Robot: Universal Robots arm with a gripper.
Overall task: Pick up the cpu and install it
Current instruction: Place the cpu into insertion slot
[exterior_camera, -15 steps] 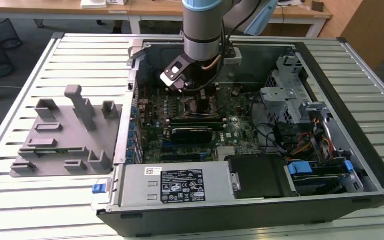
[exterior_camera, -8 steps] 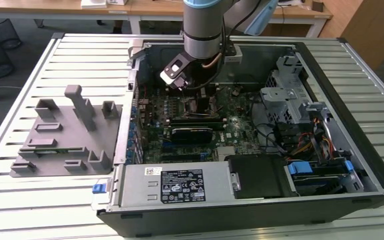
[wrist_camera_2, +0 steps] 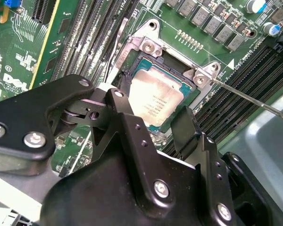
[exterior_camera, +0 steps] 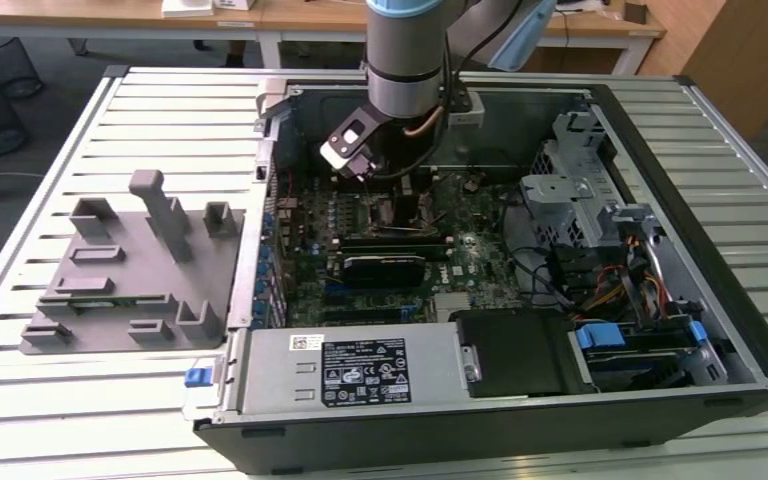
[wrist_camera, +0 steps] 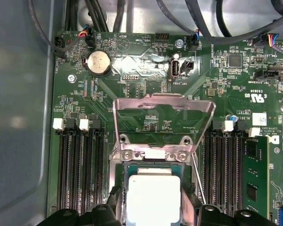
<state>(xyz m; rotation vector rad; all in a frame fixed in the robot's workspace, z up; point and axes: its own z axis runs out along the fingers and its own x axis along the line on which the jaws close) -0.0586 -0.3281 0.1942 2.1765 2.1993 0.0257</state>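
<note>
**A:** Where are you working?

**B:** On a slatted metal table (exterior_camera: 131, 400), with desks behind it. An open computer case (exterior_camera: 491, 432) lies across the middle of the exterior view, and a grey fixture tray (exterior_camera: 117, 280) sits on the exterior view's left. My arm reaches down into the case's upper middle.

**A:** And the cpu?

**B:** The cpu (wrist_camera_2: 155, 96) sits inside the socket frame (wrist_camera_2: 148, 47). My claw (wrist_camera_2: 154, 107) is clamped on it across two opposite edges, as far as I can judge. I take this as the seating step: chip in the socket, not yet let go.

**A:** What does that call for?

**B:** A level chip, square to the frame, and no sideways push on the contacts beneath.

**A:** Do the views differ?

**B:** The first wrist view shows the load plate (wrist_camera: 162, 100) hinged up off the socket, plus a coin cell (wrist_camera: 98, 62). The second wrist view shows the thin retention lever (wrist_camera_2: 245, 96) lying unlatched, off to one side.
</note>
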